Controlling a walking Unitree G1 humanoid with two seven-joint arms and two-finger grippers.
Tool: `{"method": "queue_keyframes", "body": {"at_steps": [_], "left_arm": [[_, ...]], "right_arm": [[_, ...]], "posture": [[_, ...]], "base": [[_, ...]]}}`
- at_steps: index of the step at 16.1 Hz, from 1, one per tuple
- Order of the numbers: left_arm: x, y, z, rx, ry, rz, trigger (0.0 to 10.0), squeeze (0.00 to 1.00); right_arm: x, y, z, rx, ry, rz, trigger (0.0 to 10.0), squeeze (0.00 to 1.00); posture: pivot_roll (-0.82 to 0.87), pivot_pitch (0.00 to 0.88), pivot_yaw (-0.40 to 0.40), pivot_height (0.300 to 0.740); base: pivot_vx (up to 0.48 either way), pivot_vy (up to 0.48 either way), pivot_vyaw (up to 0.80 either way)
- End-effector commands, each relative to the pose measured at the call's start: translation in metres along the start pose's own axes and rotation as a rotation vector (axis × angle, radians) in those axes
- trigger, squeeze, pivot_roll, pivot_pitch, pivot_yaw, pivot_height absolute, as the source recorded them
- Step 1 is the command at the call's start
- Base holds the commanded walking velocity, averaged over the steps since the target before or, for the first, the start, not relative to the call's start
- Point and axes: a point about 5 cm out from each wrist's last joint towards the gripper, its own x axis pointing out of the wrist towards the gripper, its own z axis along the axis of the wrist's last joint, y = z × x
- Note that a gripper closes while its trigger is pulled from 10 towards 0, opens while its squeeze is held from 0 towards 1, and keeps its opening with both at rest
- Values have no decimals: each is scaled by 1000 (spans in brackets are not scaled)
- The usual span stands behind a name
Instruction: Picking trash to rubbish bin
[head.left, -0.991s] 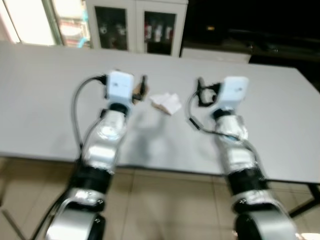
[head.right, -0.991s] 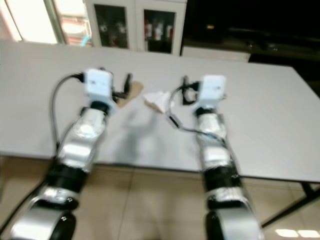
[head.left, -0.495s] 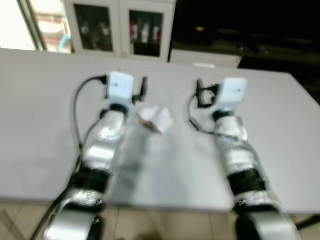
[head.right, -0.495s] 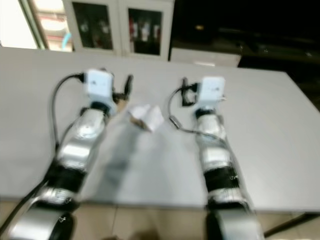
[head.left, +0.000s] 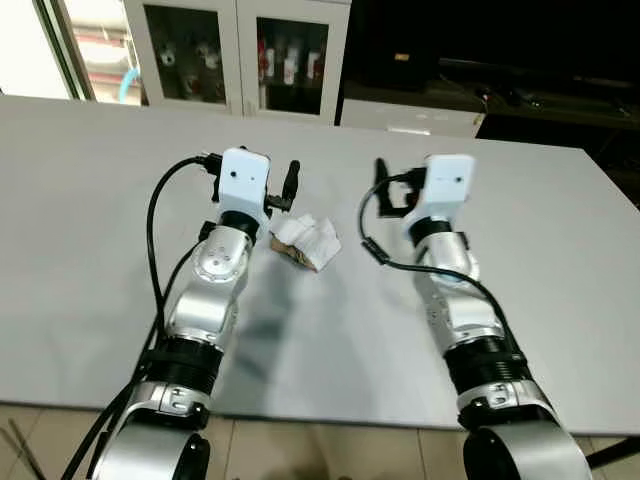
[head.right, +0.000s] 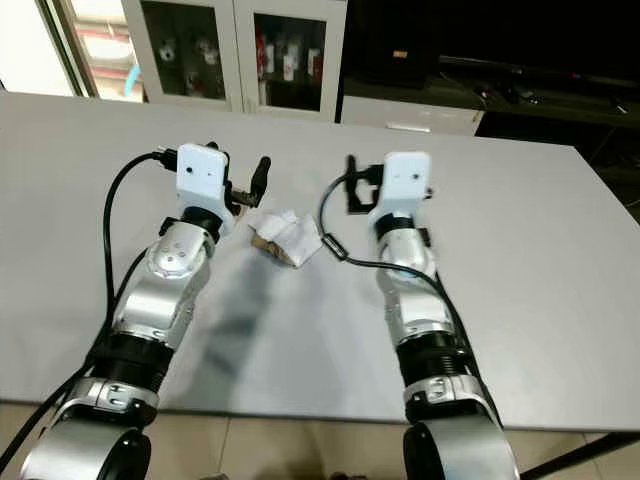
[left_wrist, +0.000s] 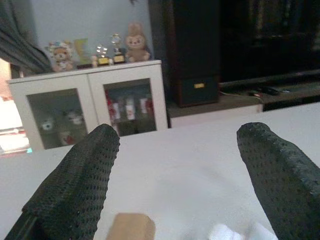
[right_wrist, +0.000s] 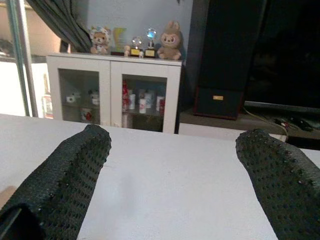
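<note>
Hovering over the matte white counter, both silver arms reach forward. Crumpled white tissue on a flat brown cardboard scrap lies centre frame, just beside the left gripper, between the two arms. Left fingers: pebbled black rubber, spread apart, pinching nothing. Right gripper likewise spread wide, empty. White glass-door cabinet upper left.

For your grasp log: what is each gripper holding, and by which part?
Nothing. The left gripper and right gripper are open above the table, the crumpled trash untouched.
</note>
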Motion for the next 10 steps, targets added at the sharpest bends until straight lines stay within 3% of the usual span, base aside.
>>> {"method": "queue_keyframes", "body": {"at_steps": [1,3,10], "left_arm": [[-1,-8,-5,-17,29,-49,10000,0],[-4,-14,-16,-20,80,-118,10000,0],[-4,-9,-13,-30,70,-69,10000,0]], "right_arm": [[0,-5,2,-1,-3,-12,10000,0],[-1,-4,1,-1,0,-8,10000,0],[-1,-4,0,-4,4,0,10000,0]], "posture": [[13,12,-63,740],[10,13,-62,740],[12,17,-66,740]], "base": [[0,0,0],[0,0,0],[39,0,0]]}}
